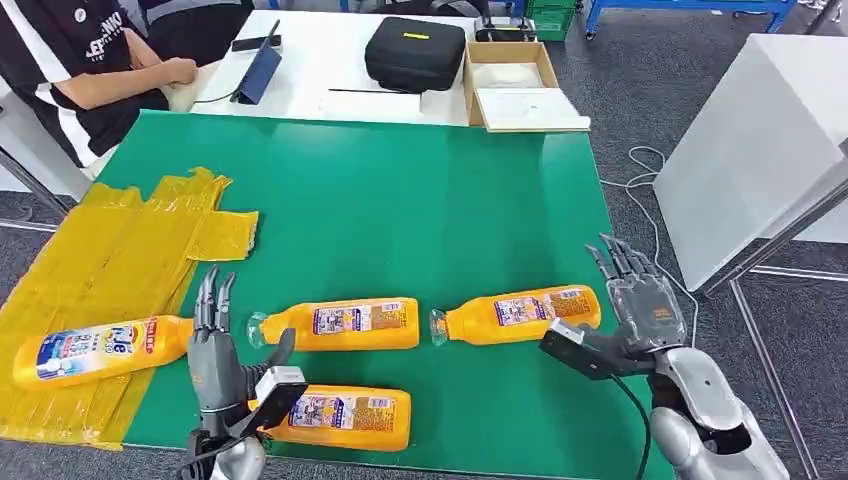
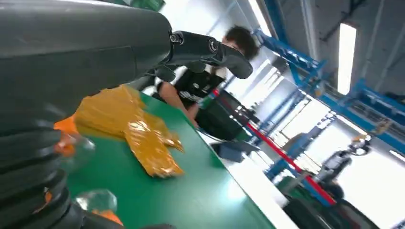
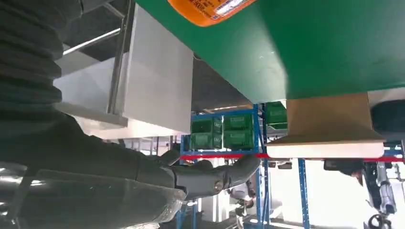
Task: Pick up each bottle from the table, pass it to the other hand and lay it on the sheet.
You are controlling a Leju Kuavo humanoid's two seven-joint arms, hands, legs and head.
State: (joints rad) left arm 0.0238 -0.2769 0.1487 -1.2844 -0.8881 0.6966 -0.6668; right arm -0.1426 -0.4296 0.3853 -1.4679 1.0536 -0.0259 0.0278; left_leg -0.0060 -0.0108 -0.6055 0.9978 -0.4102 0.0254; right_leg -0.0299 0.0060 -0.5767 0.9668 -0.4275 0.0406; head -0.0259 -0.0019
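Fingers [image 1: 212, 295] of the left hand [image 1: 215, 365] stand straight and spread, holding nothing, well above the near edge of the green table [image 1: 400, 210]. Its thumb points toward the cap end of the middle bottle [image 1: 340, 324], which lies on its side just beyond and to the right of that hand, not touched. Partly under the left wrist lies the nearest bottle [image 1: 345, 415], also on its side near the table's front edge. To the left of the fingers, the fourth bottle [image 1: 95, 352] rests on the crumpled yellow sheet [image 1: 110, 260], its neck reaching toward the hand's knuckles.

On the other side, the right hand [image 1: 640, 315] hovers at the table's right edge, fingers [image 1: 615, 258] extended and apart, empty. The right bottle [image 1: 520, 315] lies on the green surface just to the left of this hand, its base end close to the palm; whether they touch cannot be told.

Farther back the green surface is bare up to a white table [image 1: 320, 60] that carries a black case [image 1: 415, 52], an open cardboard box [image 1: 515, 85] and a dark tablet stand [image 1: 260, 70]. A person [image 1: 80, 60] in a black and white shirt sits at its left end, forearm on the top. A white panel [image 1: 760, 140] stands to the right, with cables [image 1: 640, 180] on the grey floor beside it.
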